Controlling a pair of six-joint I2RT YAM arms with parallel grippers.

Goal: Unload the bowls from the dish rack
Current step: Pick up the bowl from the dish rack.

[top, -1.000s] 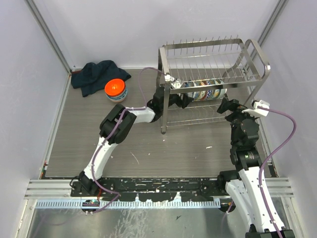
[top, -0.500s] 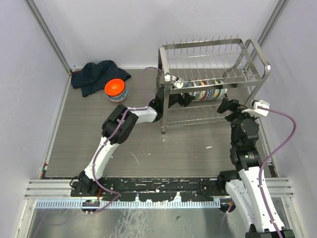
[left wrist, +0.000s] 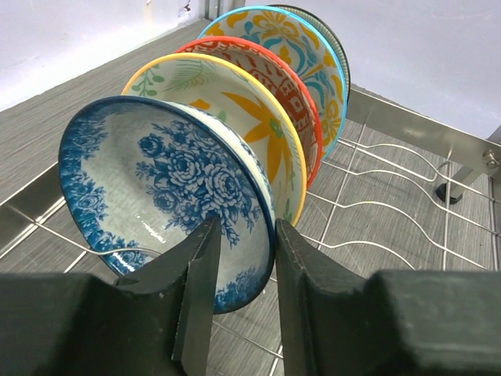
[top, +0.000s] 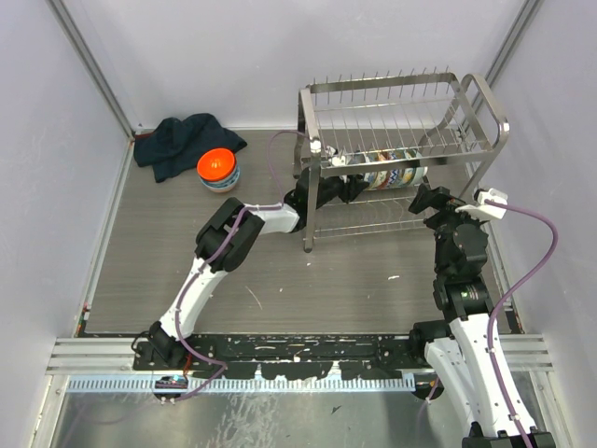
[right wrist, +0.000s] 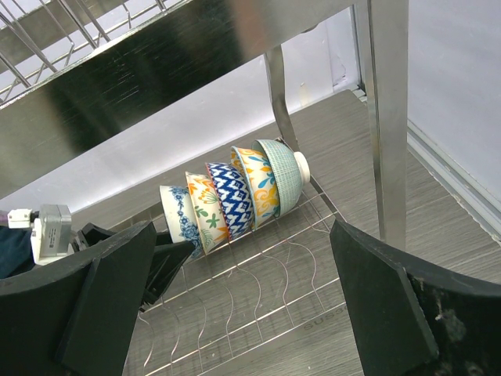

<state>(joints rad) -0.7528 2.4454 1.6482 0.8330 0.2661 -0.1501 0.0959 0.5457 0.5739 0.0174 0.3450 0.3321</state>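
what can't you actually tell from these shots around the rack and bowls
- Top view: the bowls sit behind the dish rack wires and the left gripper; their count is unreadable.
- Left wrist: each bowl covers the next; whether the fingers pinch the rim of the blue floral bowl is unclear.

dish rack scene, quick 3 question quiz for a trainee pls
1. True or false: the right gripper holds a bowl.
2. Fingers of the left gripper straddle the rim of which bowl? A) blue floral bowl B) yellow-rimmed bowl C) turquoise-rimmed bowl
3. How many bowls stand in the dish rack, going by the right wrist view?
Key: 1 false, its jaws stand wide with nothing between them. 2 A. 3 five.
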